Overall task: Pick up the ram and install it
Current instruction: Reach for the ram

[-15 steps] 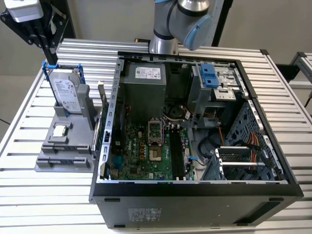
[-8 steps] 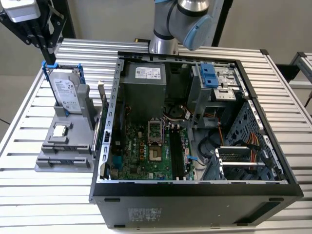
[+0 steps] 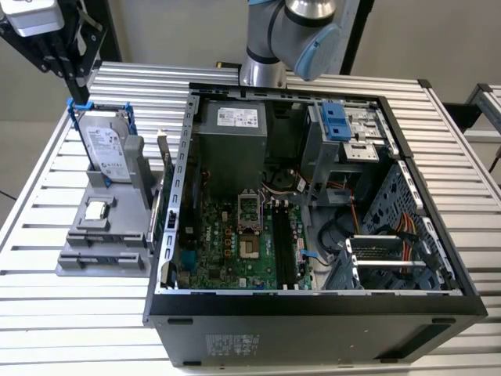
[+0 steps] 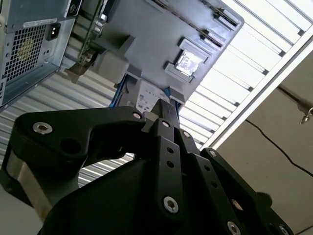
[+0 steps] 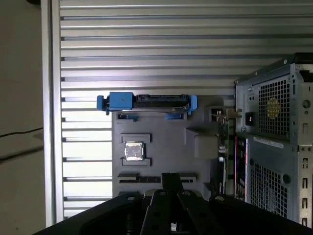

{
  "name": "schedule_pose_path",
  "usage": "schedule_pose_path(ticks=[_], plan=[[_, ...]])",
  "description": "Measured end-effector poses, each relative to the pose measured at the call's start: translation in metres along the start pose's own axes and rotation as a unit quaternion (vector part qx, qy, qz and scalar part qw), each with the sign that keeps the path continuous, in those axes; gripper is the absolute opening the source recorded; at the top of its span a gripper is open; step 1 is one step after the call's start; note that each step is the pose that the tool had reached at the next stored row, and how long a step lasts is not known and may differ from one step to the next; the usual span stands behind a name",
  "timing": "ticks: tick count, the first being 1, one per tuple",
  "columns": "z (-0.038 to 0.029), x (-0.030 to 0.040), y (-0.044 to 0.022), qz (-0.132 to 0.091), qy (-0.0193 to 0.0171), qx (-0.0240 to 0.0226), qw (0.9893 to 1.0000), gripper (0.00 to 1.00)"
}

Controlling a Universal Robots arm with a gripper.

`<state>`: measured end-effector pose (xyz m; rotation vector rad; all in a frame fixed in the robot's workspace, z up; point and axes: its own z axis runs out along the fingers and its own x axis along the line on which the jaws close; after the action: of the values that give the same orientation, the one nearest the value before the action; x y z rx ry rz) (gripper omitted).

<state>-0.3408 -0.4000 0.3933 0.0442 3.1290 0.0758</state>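
The ram (image 3: 163,157) is a thin dark stick standing on edge in a long slot at the near end of the grey holder (image 3: 102,243). In the first wrist view the ram (image 5: 226,147) is seen edge-on below the processor. My gripper (image 3: 77,84) hangs high above the holder's far end, over the hard drive, well clear of the ram. Its black fingers (image 4: 165,115) are pressed together with nothing between them. The first wrist view looks straight down past the gripper (image 5: 171,177) onto the holder.
A silver hard drive (image 3: 104,145) in a blue bracket stands at the holder's far end. A small square processor (image 3: 95,209) lies in its middle. The open computer case (image 3: 313,309) fills the exterior view's right, with long dark memory slots (image 3: 282,243) on its green motherboard. All rest on a slatted metal table (image 3: 47,313).
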Motion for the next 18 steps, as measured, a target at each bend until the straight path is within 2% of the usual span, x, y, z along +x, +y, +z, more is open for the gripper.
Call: schedule_pose_path(ticks=[18], plan=[[-0.0009,-0.0006,-0.0214,0.000,0.0005,0.0000,1.0000,0.00]])
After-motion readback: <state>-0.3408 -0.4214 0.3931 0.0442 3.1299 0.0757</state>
